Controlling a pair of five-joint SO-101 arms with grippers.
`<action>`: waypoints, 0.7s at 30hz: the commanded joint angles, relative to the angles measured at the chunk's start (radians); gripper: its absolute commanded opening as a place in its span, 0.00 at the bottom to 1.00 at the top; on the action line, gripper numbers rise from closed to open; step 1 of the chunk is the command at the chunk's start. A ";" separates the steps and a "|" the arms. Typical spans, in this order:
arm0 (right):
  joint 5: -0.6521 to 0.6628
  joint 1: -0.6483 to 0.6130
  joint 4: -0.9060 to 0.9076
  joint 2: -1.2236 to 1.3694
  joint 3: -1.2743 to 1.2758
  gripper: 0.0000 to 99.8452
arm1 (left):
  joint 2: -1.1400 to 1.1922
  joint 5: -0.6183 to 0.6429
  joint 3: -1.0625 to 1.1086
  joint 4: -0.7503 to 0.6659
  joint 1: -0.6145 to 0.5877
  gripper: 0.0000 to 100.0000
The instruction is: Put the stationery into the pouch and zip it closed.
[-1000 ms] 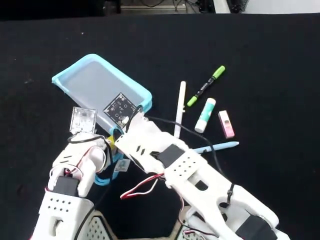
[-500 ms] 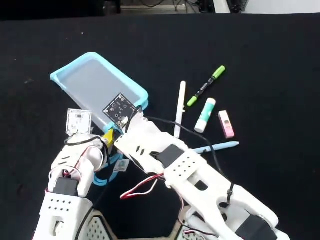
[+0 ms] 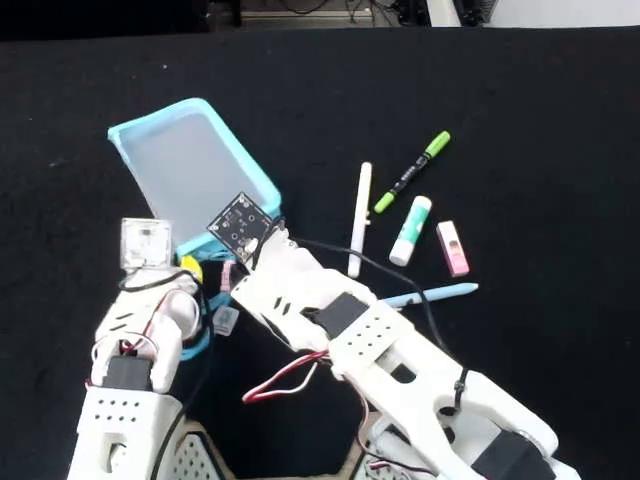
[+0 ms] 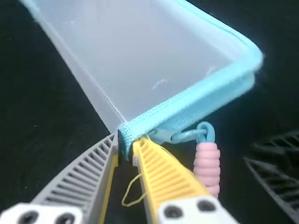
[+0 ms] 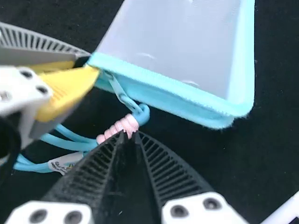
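Note:
The translucent pouch (image 3: 185, 165) with a teal zipper rim lies at the left of the black table. My left gripper (image 4: 124, 145) is shut on the pouch's near corner (image 3: 192, 262), right by the zipper slider. The zipper pull, a teal ring with a pink bead (image 4: 207, 161), hangs beside it. My right gripper (image 5: 126, 135) is shut, with its black tips against the pink bead (image 5: 117, 129); whether it pinches the bead I cannot tell. To the right lie a white pen (image 3: 359, 215), a green highlighter (image 3: 412, 172), a glue stick (image 3: 411, 230), a pink eraser (image 3: 452, 248) and a blue pen (image 3: 432, 295).
A teal cord loop with a small tag (image 5: 60, 163) trails from the pouch under both grippers. The right arm's body (image 3: 400, 370) and its cable lie close to the white pen and the blue pen. Bare black cloth stretches across the far and right side.
The pouch has swung left and turned steeper, with my left gripper carrying its near corner leftward. My right gripper only sank slightly. The stationery has not moved.

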 commanded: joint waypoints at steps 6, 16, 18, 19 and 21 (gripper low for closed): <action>-0.038 -0.048 -0.026 -0.038 0.025 0.14 | -0.017 0.058 -0.074 -0.017 -0.047 0.03; -0.298 -0.051 -0.114 0.142 -0.039 0.18 | -0.017 0.061 -0.074 -0.017 -0.045 0.03; -0.304 -0.051 -0.112 0.208 -0.079 0.18 | -0.017 0.060 -0.074 -0.017 -0.042 0.03; -0.324 -0.051 -0.112 0.234 -0.094 0.18 | -0.017 0.060 -0.074 -0.017 -0.042 0.03; -0.379 -0.051 -0.112 0.265 -0.119 0.18 | -0.017 0.058 -0.074 -0.017 -0.042 0.03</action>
